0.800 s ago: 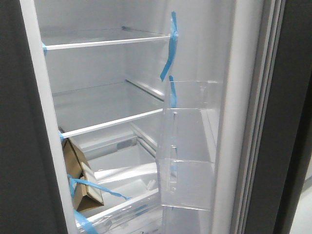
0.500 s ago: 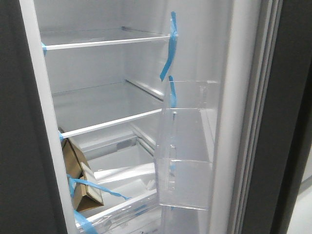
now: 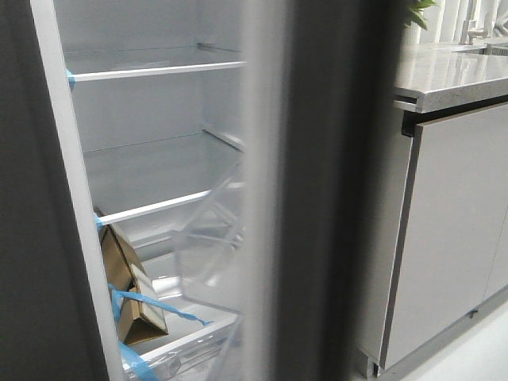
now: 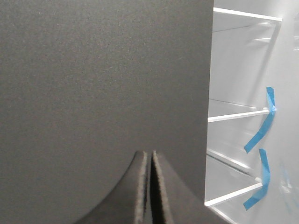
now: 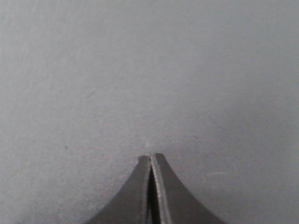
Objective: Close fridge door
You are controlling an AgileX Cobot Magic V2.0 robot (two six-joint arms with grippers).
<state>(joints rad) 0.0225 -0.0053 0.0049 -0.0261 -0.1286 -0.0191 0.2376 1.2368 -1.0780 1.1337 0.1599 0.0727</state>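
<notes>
Fridge door (image 3: 317, 190) mid-swing, blurred, edge-on across opening, not yet shut. Right gripper (image 5: 150, 161) pressed together against grey panel; left gripper (image 4: 148, 156) likewise closed, empty. Next, likely: push door flush.

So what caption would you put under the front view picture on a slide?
Blurred dark-grey fridge door partly covering the fridge's white shelves, a taped brown box inside, pale cabinets alongside.

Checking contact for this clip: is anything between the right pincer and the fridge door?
Nothing shows. In the right wrist view the shut right pincer points at the flat matte dark-grey fridge door panel, only bare panel ahead; whether the tips touch is unclear.
</notes>
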